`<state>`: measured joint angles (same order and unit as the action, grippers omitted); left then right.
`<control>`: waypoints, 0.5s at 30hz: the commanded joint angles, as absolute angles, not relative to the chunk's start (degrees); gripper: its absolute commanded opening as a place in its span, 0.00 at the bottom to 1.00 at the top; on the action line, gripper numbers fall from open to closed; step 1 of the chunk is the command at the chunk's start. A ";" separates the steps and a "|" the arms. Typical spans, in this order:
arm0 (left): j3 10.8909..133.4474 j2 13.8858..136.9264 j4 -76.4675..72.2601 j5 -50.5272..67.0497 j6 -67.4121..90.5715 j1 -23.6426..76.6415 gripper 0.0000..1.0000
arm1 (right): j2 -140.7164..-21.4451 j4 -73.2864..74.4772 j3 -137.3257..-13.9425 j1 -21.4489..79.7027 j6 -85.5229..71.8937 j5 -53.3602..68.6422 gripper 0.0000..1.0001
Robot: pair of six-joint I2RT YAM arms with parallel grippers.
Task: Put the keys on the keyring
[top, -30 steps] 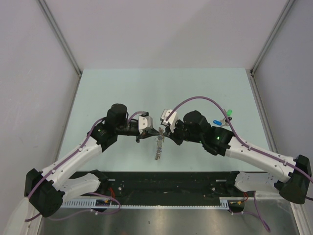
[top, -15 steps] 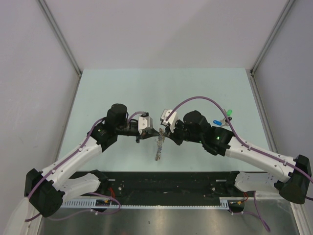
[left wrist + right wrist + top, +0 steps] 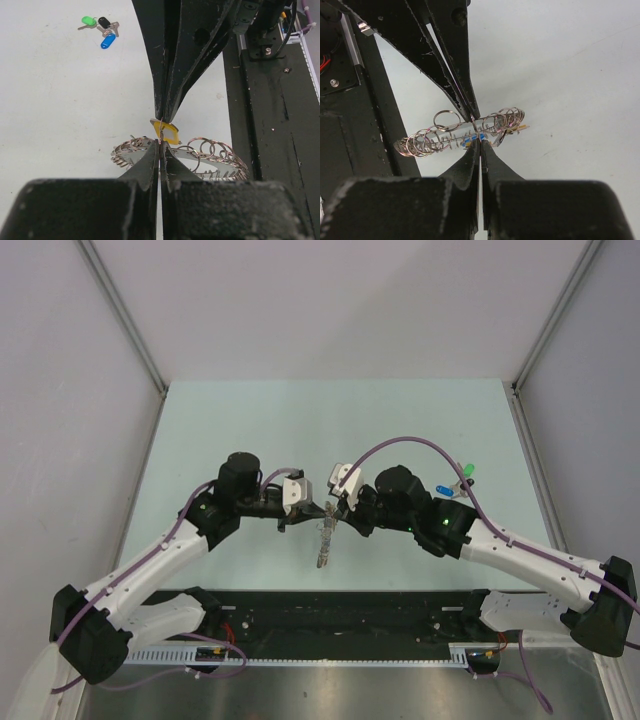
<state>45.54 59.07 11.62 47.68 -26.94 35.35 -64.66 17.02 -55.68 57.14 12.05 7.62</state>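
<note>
The keyring (image 3: 210,157), a wide loop of many small metal rings, hangs above the table between both grippers; in the top view the keyring (image 3: 323,543) shows edge-on. My left gripper (image 3: 160,143) is shut, its tips pinching a thin wire of the ring. My right gripper (image 3: 480,140) is shut tip to tip against it, on a thin wire of the ring. A bit of blue (image 3: 468,142) shows beside its tips. Green (image 3: 89,20), black (image 3: 104,22) and blue (image 3: 107,41) keys lie together on the table, at the right in the top view (image 3: 455,481).
A black rail (image 3: 350,605) runs along the table's near edge under both arms. Grey walls close in the pale green table (image 3: 250,430) on the left, right and back. The right arm's purple cable (image 3: 400,443) arches over the middle.
</note>
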 commanded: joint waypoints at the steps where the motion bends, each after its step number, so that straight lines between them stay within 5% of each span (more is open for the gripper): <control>1: 45.09 57.04 8.26 47.46 -26.90 35.60 0.00 | -64.34 16.44 -57.48 56.87 11.60 8.09 0.00; 15: 44.82 56.87 7.56 49.39 -26.63 35.60 0.00 | -65.13 15.47 -57.48 56.87 11.43 9.23 0.00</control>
